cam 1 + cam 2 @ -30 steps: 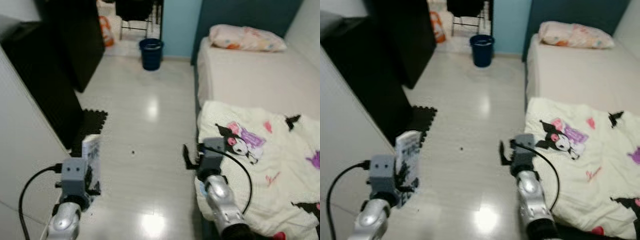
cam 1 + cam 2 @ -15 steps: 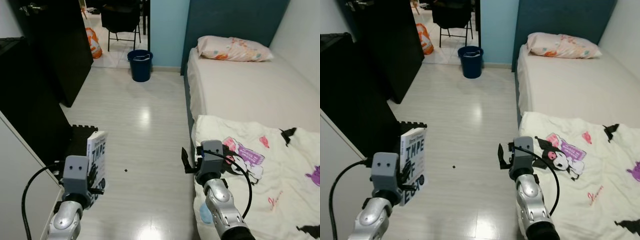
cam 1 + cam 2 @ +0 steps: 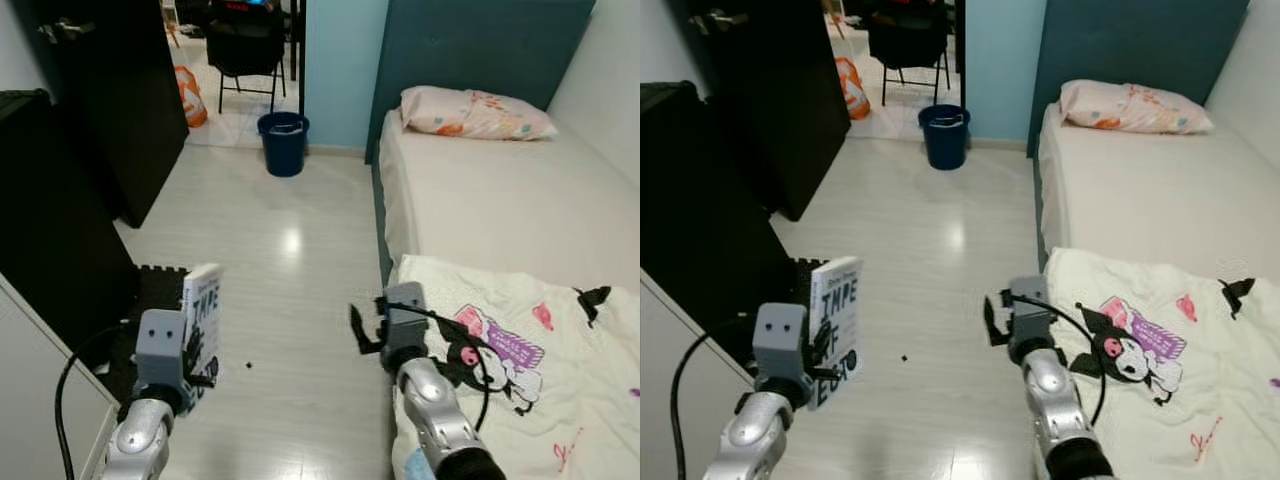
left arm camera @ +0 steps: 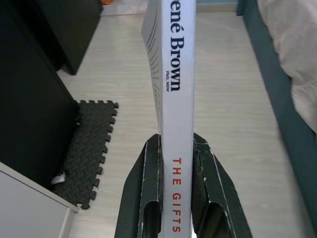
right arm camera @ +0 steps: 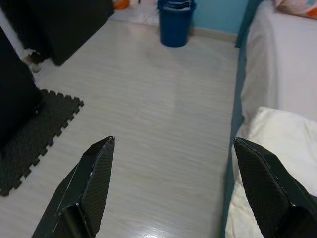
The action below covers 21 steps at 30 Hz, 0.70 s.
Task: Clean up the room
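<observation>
1. Left eye view: we carry a white book (image 3: pixel 200 325) upright in our left gripper (image 3: pixel 190 352), out over the pale floor (image 3: pixel 290 280) beside a black foam mat (image 3: pixel 150 300). It is picked up but not yet put away, so we judge the tidying only begun.
2. Right eye view: our right gripper (image 3: pixel 992 318) hangs empty beside the bed (image 3: pixel 1140 190), where a cartoon-print blanket (image 3: pixel 1160 370) lies rumpled. A blue bucket (image 3: pixel 943 135) stands far off by the doorway.
3. Left wrist view: both fingers (image 4: pixel 148 188) pinch the book's spine low down, on either side of the red lettering.
4. Right wrist view: the fingers (image 5: pixel 89 183) are spread wide over bare floor, free for whatever needs clearing after the book.
</observation>
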{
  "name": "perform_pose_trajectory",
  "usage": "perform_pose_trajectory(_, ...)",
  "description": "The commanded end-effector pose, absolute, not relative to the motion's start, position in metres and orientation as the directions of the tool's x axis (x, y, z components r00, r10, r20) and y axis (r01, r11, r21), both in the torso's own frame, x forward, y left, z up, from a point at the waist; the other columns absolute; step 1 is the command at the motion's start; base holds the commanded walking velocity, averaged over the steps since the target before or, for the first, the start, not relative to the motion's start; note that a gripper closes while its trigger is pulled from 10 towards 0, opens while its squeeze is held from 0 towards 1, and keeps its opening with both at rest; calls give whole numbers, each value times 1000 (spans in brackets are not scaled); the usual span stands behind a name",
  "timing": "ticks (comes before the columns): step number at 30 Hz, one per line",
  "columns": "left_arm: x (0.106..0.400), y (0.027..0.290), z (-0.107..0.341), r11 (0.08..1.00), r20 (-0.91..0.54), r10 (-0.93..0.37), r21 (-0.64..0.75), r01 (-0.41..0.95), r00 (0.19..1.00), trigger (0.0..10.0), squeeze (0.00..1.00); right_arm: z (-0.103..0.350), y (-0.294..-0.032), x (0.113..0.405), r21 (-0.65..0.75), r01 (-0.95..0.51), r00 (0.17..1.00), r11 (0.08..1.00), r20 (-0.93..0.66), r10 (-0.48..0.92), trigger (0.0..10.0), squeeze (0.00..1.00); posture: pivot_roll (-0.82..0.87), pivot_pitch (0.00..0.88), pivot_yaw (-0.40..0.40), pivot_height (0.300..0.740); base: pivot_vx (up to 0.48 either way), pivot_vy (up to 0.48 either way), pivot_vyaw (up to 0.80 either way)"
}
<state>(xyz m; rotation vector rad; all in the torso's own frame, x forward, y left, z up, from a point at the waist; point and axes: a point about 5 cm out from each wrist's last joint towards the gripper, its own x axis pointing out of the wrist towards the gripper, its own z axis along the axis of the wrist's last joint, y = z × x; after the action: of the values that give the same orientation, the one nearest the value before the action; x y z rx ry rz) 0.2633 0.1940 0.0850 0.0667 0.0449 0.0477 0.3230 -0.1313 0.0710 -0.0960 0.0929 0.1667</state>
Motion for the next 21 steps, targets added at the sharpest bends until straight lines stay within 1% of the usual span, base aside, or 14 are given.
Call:
perform_pose_trajectory(1, 265, 192, 87, 997, -31, 42, 72, -39, 999, 10000, 0, 65, -135, 322, -102, -165, 979, 981, -136, 151, 10000, 0, 51, 117, -1, 740, 368, 0, 519)
perform_pose_trajectory(6, 264, 192, 86, 997, -33, 40, 70, -38, 999, 10000, 0, 64, -135, 322, -104, -169, 978, 980, -141, 154, 10000, 0, 50, 119, -2, 740, 370, 0, 520)
perform_pose_trajectory(9, 264, 192, 85, 997, -36, 39, 69, -37, 999, 10000, 0, 63, -136, 322, -61, -157, 978, 986, -151, 146, 10000, 0, 51, 120, -3, 740, 368, 0, 0)
perform_pose_trajectory(21, 267, 192, 84, 997, -38, 35, 76, -32, 999, 10000, 0, 64, -138, 324, -80, -157, 978, 984, -152, 144, 10000, 0, 44, 119, -2, 740, 368, 0, 0)
